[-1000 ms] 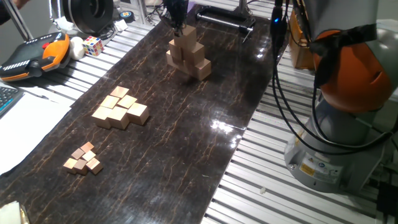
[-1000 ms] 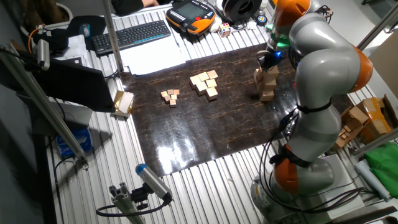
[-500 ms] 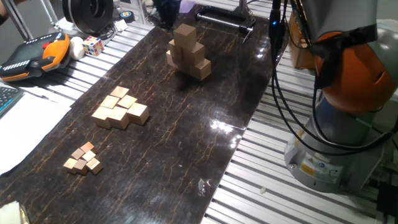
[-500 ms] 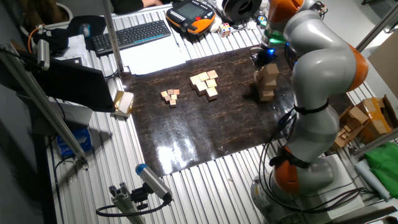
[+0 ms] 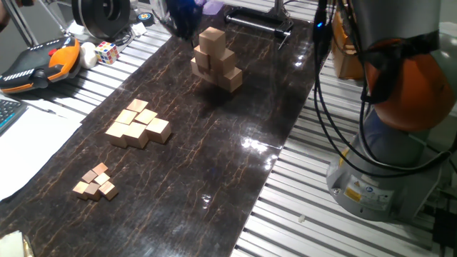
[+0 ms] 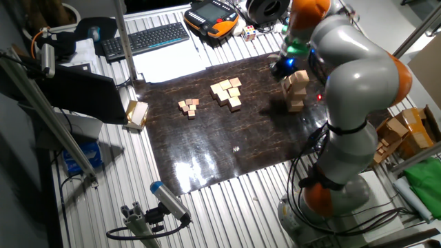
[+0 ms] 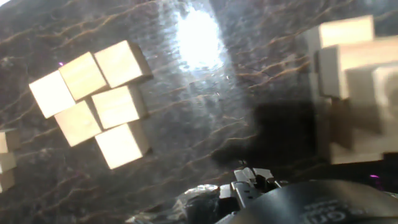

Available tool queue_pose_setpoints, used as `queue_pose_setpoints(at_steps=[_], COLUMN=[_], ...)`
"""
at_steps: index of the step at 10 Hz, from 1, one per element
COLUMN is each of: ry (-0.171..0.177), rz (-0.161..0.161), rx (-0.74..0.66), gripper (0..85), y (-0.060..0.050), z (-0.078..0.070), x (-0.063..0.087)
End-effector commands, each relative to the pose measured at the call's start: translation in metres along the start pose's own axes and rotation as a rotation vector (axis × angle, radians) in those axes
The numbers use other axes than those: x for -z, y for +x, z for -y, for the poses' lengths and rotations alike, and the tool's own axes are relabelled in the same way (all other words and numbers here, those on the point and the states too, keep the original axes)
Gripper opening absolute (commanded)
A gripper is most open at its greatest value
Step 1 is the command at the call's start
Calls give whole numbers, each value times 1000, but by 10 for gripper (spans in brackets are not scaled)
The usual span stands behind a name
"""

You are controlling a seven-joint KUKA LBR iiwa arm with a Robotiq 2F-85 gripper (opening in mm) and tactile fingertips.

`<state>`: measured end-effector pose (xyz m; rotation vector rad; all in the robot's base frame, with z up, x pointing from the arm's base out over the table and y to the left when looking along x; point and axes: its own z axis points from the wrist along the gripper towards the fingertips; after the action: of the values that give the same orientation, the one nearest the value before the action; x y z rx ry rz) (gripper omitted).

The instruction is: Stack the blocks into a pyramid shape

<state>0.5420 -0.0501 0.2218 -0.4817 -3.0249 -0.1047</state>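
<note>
Six-block pyramid (image 5: 216, 58) stands beside, clear of jaws; jaw state unclear.

— Surface? 
— Dark marbled mat (image 5: 214, 157) over a ribbed metal table (image 5: 285, 214).
— Items on the mat?
— Pyramid of blocks (image 5: 216, 60) at the far end; cluster of medium cubes (image 5: 138, 124) mid-left; tiny cubes (image 5: 96, 181) near left.
</note>
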Motion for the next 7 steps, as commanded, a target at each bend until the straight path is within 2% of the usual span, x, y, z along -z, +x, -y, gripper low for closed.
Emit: queue_pose_setpoints(at_steps=[1, 7], ry=[11, 11], rz=[16, 5], rx=[-5, -41], gripper=[7, 7], y=[23, 33], z=[-65, -63], x=[-10, -3])
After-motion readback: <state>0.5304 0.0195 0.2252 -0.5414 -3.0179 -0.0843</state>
